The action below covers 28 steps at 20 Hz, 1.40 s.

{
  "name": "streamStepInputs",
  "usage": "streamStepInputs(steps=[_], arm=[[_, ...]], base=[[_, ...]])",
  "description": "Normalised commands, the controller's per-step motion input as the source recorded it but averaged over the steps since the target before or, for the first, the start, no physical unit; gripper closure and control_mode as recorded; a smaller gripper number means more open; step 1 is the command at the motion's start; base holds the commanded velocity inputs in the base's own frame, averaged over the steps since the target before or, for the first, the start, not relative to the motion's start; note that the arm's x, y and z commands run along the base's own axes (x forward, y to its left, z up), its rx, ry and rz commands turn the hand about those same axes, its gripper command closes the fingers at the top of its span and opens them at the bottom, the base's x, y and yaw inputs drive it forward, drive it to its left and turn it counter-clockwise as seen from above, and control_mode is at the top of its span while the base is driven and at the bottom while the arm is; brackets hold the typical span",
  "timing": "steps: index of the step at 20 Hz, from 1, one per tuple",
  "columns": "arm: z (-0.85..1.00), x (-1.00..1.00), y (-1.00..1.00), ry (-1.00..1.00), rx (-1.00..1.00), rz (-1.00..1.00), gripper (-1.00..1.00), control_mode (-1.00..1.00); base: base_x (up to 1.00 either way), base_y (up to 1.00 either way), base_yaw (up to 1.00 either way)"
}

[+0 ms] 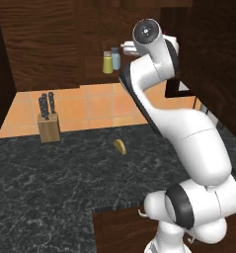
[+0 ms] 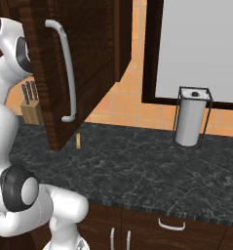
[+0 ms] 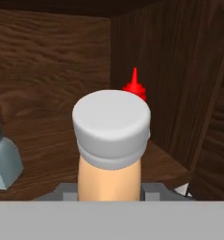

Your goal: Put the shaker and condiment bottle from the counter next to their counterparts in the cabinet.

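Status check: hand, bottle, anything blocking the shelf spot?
Hand shut on condiment bottle, inside cabinet. Red bottle just behind. Blue-grey shaker off to one side. Nothing blocking.

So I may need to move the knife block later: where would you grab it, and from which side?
Grip the knife block across its plain wooden body, below the dark handles, coming in level from the open counter in front. The handles crowd its top and the tiled wall stands close behind it, so a top approach looks awkward.

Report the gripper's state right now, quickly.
Gripper: closed on the condiment bottle, holding it inside the cabinet near the red squeeze bottle.
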Motion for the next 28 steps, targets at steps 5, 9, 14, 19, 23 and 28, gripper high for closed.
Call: streamStepInputs(steps=[5, 9, 14, 19, 23, 28], arm=[[-0.02, 0.37, -0.16, 0.01, 0.04, -0.05, 1.00, -1.00], [-0.06, 0.12, -0.14, 0.00, 0.03, 0.00, 1.00, -1.00], [-0.18, 0.00, 0.00, 0.00, 0.00, 0.00, 1.00, -1.00], [-0.19, 0.16, 0.00, 0.00, 0.00, 0.00, 1.00, -1.00], [-0.04, 0.25, 0.00, 0.00, 0.00, 0.00, 1.00, -1.00], [-0.12, 0.30, 0.00, 0.00, 0.00, 0.00, 1.00, -1.00]], base=[[0.00, 0.00, 0.00], [0.00, 0.00, 0.00], [0.00, 0.00, 0.00], [0.00, 0.00, 0.00], [0.00, 0.00, 0.00], [0.00, 0.00, 0.00]])
